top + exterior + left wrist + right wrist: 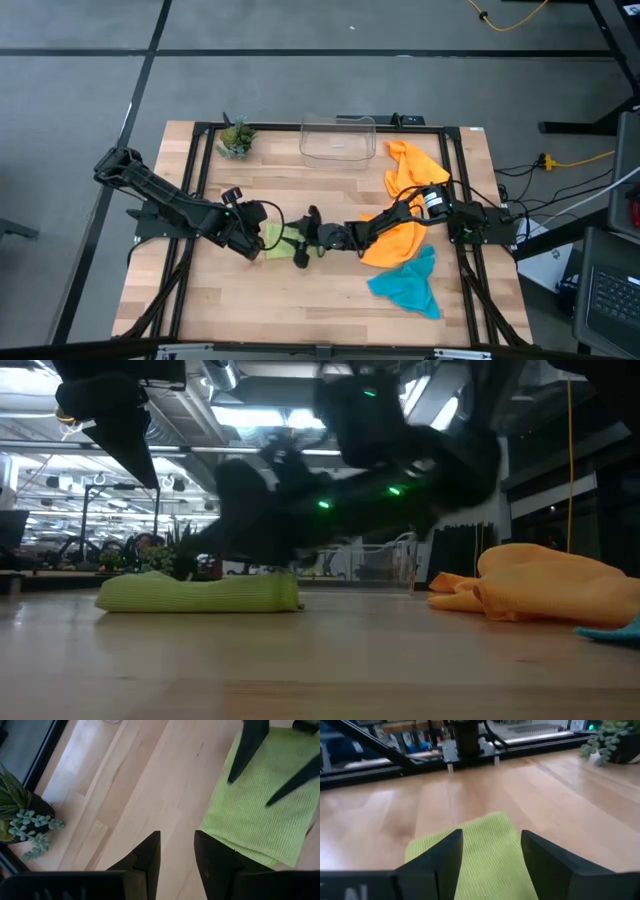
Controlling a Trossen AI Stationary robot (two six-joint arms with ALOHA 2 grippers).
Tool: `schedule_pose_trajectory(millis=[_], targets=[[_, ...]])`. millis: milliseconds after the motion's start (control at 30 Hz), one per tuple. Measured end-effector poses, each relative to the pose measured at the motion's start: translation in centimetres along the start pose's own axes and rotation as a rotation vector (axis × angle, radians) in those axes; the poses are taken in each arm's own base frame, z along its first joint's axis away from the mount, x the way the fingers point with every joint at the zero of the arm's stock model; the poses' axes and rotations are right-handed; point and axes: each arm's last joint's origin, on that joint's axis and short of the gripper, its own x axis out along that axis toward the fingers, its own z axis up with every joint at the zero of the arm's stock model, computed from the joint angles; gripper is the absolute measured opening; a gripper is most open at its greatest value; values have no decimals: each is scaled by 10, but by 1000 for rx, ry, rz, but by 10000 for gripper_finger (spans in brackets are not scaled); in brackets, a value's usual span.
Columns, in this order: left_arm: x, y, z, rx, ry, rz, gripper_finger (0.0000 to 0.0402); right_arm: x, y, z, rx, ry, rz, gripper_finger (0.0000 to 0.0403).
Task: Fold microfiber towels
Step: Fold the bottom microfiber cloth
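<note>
A folded lime green towel (280, 238) (200, 593) lies flat on the wood at mid-table. My right gripper (303, 245) (491, 857) is open, pointing nearly level toward the table's left. Its two fingers stand over the towel's (490, 832) right part with a wide gap, and I see no touch. My left gripper (255, 243) (177, 852) is open above bare wood just left of the towel (260, 815), holding nothing. Two orange towels (410, 165) (398, 242) and a teal towel (408, 285) lie rumpled at the right.
A clear plastic bin (338, 140) stands at the far middle and a small potted plant (235, 138) (20, 820) at the far left. My right arm reaches across the nearer orange towel (550, 585). Bare wood shows along the near edge and at the left.
</note>
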Motion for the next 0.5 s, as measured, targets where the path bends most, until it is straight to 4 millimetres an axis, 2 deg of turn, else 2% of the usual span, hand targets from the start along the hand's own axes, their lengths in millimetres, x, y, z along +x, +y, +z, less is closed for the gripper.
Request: schedule_pose_trajectory(millis=[133, 267, 400, 500], targets=[[0, 0, 1, -2, -24, 19, 110, -14, -8, -22, -28, 52, -16, 204], [0, 1, 2, -6, -46, 32, 110, -19, -12, -31, -51, 106, -32, 204], [0, 0, 2, -15, -54, 24, 110, -19, -12, -31, -61, 102, -53, 204], [0, -1, 3, -18, -56, 21, 110, -16, -9, -21, -73, 34, -42, 204]])
